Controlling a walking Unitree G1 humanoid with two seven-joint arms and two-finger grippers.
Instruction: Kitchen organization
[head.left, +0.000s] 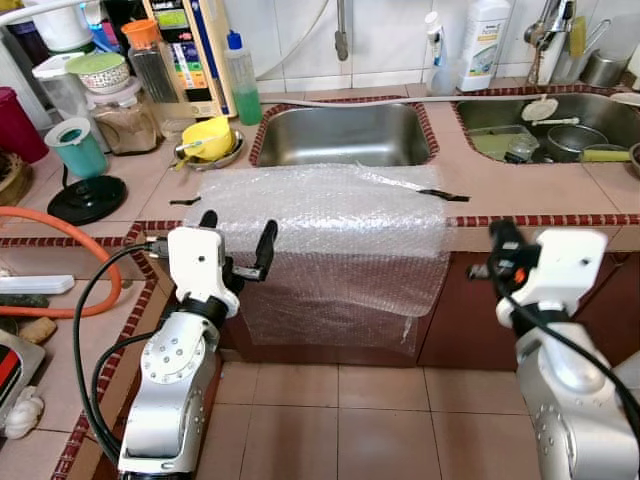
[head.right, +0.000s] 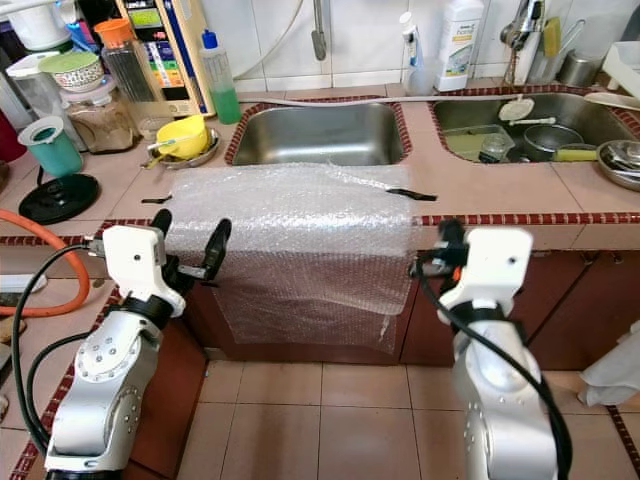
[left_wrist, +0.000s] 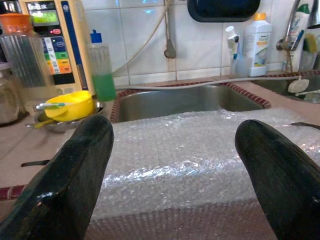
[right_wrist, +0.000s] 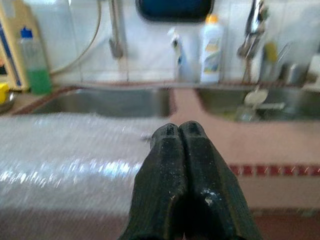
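A clear sheet of bubble wrap lies on the tiled counter in front of the left sink. Its front half hangs down over the counter edge and the cabinet. Black tape strips hold its corners. My left gripper is open at counter height by the sheet's left edge, with nothing between its fingers. To the right of the hanging sheet, at the counter edge, is my right gripper. Its fingers are pressed together and empty.
A yellow bowl on a metal plate, a green soap bottle, a teal cup and jars crowd the counter's left. The right sink holds dishes. An orange hose loops over the left counter. Tiled floor lies below.
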